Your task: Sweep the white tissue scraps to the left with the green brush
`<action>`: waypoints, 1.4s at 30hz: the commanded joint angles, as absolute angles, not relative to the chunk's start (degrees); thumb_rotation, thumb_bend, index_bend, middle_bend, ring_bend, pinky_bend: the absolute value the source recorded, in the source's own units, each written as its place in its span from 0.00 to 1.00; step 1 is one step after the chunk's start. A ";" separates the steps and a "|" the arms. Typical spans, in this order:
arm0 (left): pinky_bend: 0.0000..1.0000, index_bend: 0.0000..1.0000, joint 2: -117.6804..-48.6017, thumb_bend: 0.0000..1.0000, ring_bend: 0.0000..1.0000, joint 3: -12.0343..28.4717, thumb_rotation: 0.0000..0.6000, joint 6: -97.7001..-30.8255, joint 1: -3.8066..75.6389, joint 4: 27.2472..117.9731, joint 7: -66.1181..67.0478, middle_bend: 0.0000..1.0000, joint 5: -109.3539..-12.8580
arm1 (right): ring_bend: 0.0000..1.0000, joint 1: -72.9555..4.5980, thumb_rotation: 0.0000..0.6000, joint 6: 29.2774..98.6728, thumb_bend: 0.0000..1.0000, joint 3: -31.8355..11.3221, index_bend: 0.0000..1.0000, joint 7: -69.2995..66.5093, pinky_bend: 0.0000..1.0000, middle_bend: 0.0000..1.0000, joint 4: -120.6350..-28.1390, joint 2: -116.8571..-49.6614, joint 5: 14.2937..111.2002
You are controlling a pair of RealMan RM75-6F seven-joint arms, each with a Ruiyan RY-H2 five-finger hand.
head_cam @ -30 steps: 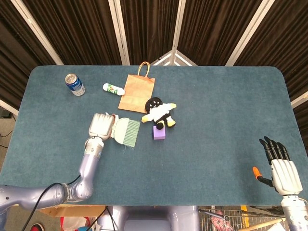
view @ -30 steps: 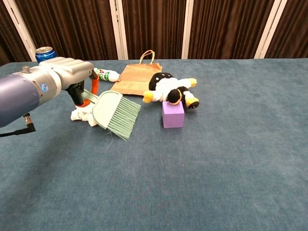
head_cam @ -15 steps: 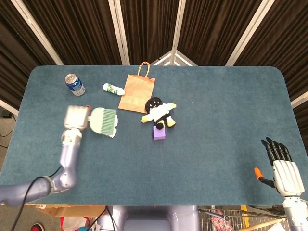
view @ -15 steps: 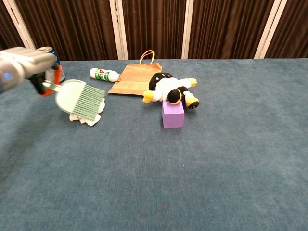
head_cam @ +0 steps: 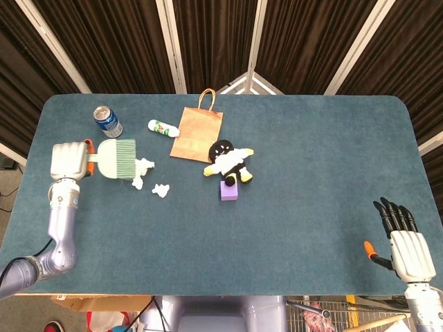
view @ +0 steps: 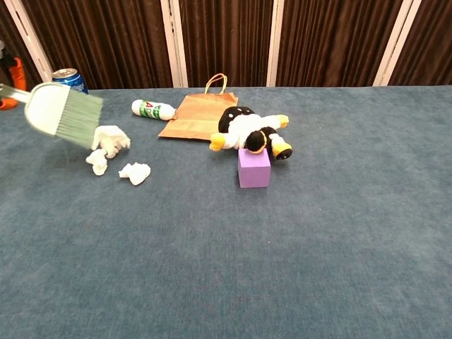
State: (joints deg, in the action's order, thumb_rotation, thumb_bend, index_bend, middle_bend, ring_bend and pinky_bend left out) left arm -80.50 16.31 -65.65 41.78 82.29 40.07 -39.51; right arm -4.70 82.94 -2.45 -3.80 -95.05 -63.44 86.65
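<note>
left hand (head_cam: 68,161) gripping the green brush (head_cam: 118,160) has swung far left off the white tissue scraps (head_cam: 144,166), leaving three lumps barely shifted near the soda can (head_cam: 107,122), so another pass looks needed; right hand (head_cam: 408,250) idle, fingers spread.

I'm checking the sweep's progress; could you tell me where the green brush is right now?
In the head view the green brush sits at the table's left, held by the left robot hand, below the blue can, bristles beside the tissue scraps.

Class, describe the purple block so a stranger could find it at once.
Start at the brown paper bag near the table's far edge. Just in front lies a black-and-white plush toy; the purple block touches its near side, the only plain cube there.
</note>
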 commanded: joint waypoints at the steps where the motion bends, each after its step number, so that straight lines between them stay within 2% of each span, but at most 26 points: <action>1: 1.00 0.81 -81.61 0.84 1.00 17.35 1.00 -66.05 43.06 85.47 38.91 1.00 -41.38 | 0.00 -4.75 1.00 82.89 0.36 -2.51 0.00 -3.70 0.04 0.00 -94.98 -63.51 86.61; 5: 1.00 0.81 -84.68 0.84 1.00 16.83 1.00 -66.01 45.05 88.38 40.29 1.00 -42.22 | 0.00 -4.80 1.00 82.70 0.36 -2.59 0.00 -4.00 0.04 0.00 -94.83 -63.48 86.35; 10: 1.00 0.81 -89.41 0.84 1.00 13.81 1.00 -66.01 46.94 89.51 44.57 1.00 -41.94 | 0.00 -4.86 1.00 82.63 0.36 -2.71 0.00 -4.27 0.04 0.00 -94.81 -63.45 86.19; 14: 1.00 0.81 -93.06 0.84 1.00 11.55 1.00 -66.71 47.61 87.24 47.03 1.00 -42.23 | 0.00 -4.78 1.00 82.66 0.36 -2.55 0.00 -4.62 0.04 0.00 -94.91 -63.28 86.41; 21: 1.00 0.81 -95.37 0.84 1.00 11.15 1.00 -66.71 47.38 82.31 48.07 1.00 -39.68 | 0.00 -4.61 1.00 82.78 0.36 -2.39 0.00 -5.05 0.04 0.00 -95.08 -63.06 86.52; 26: 1.00 0.81 -93.25 0.84 1.00 11.07 1.00 -66.53 46.16 80.16 47.88 1.00 -38.10 | 0.00 -4.46 1.00 82.98 0.36 -2.20 0.00 -5.01 0.04 0.00 -95.07 -62.99 86.81; 34: 1.00 0.81 -84.89 0.84 1.00 10.72 1.00 -67.36 42.58 77.99 45.83 1.00 -38.05 | 0.00 -4.31 1.00 83.23 0.36 -2.20 0.00 -4.53 0.04 0.00 -95.37 -62.87 86.84; 42: 1.00 0.81 -76.41 0.84 1.00 15.33 1.00 -68.41 39.96 80.76 36.81 1.00 -40.33 | 0.00 -4.43 1.00 83.20 0.36 -2.21 0.00 -3.97 0.04 0.00 -95.45 -63.08 87.07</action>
State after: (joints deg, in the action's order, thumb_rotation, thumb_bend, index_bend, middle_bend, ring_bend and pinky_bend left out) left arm -78.04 13.53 -67.88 40.76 79.40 39.25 -39.37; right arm -4.43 83.19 -2.21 -3.97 -95.45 -63.08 87.06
